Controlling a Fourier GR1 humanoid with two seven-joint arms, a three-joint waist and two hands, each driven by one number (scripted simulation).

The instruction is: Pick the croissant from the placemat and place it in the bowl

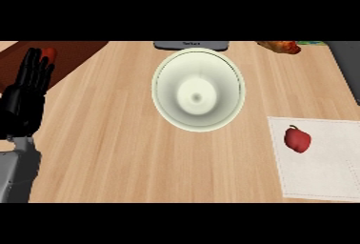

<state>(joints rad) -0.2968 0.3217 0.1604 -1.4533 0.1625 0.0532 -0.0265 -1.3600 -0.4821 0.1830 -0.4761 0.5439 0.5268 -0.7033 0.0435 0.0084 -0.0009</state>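
Observation:
A pale cream bowl stands on the wooden counter at the middle of the view, with nothing inside it. To its lower right lies a white placemat, and on the mat sits a small red, pepper-like item, not a croissant. A brown, croissant-like pastry shows at the top edge, right of the bowl and off the mat. My left hand rests open at the left edge, fingers up, far from the bowl. My right hand does not show.
A grey flat object lies just behind the bowl at the top edge. A dark brown surface fills the top left corner, with a small red thing beside my fingers. Grey surface borders the counter at the right.

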